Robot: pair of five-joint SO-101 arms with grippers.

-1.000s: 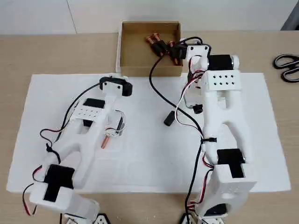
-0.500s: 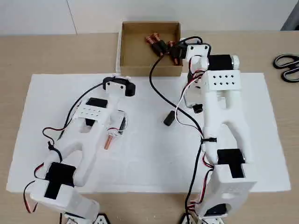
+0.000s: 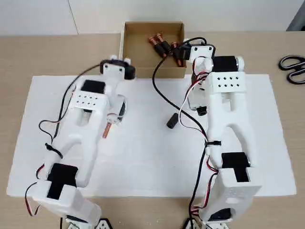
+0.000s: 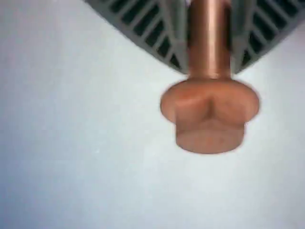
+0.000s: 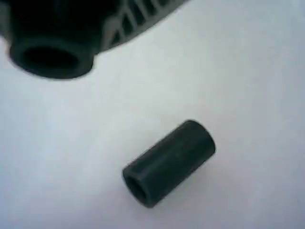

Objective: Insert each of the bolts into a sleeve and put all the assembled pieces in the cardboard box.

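Observation:
My left gripper (image 3: 114,120) is shut on a copper bolt (image 3: 107,130) and holds it just above the white sheet, left of centre. In the left wrist view the bolt's hex head (image 4: 209,117) hangs below the fingers (image 4: 143,28) that clamp its shaft. My right gripper (image 3: 199,109) is shut on a black sleeve (image 5: 50,57), low over the sheet in front of the cardboard box (image 3: 127,57). A second black sleeve (image 3: 172,120) (image 5: 169,162) lies loose on the sheet just left of the right gripper. Several assembled bolt-and-sleeve pieces (image 3: 166,46) lie in the box's right half.
A white sheet (image 3: 147,162) covers the tabletop under both arms. A black cable (image 3: 159,88) loops from the right arm across the sheet near the loose sleeve. Scissors (image 3: 293,67) lie at the far right edge of the table.
My left arm has stretched toward the box, carrying the bolt a little farther back and left. The right arm and loose sleeve have stayed put.

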